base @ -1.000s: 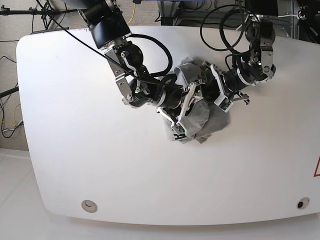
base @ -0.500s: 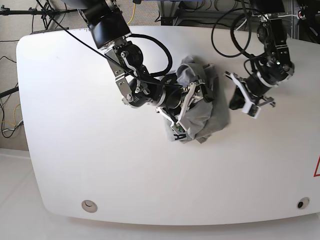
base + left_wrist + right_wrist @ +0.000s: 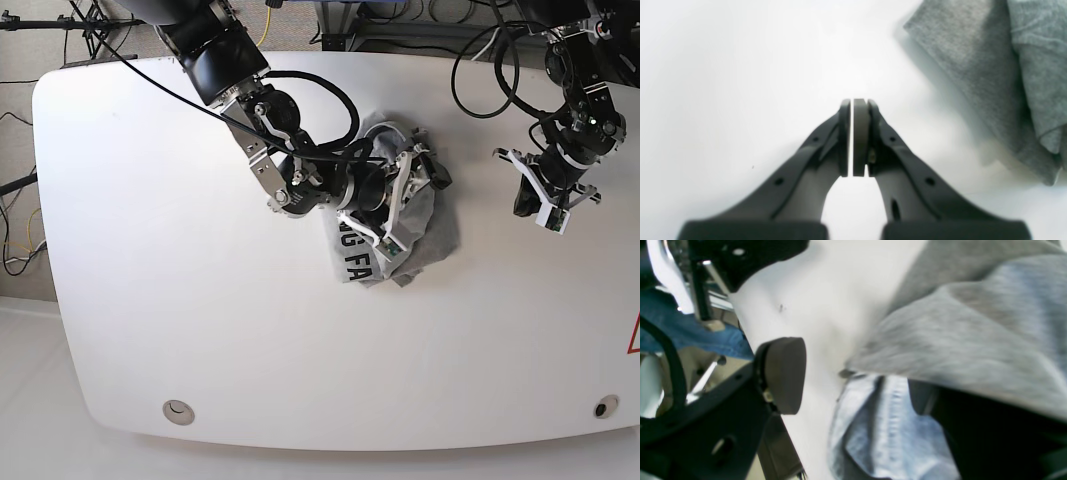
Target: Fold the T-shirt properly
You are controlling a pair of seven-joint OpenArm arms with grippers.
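Two pincers — left shut, right agape

Base view overhead, looking down on table; wrist views close, sharing T-shirt

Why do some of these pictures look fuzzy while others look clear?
Right wrist view: the T-shirt is smeared and blurry, sitting very close to the lens. Left wrist view: the shut left end effector is soft, the cloth weave sharper. Base view: evenly lit and sharp.
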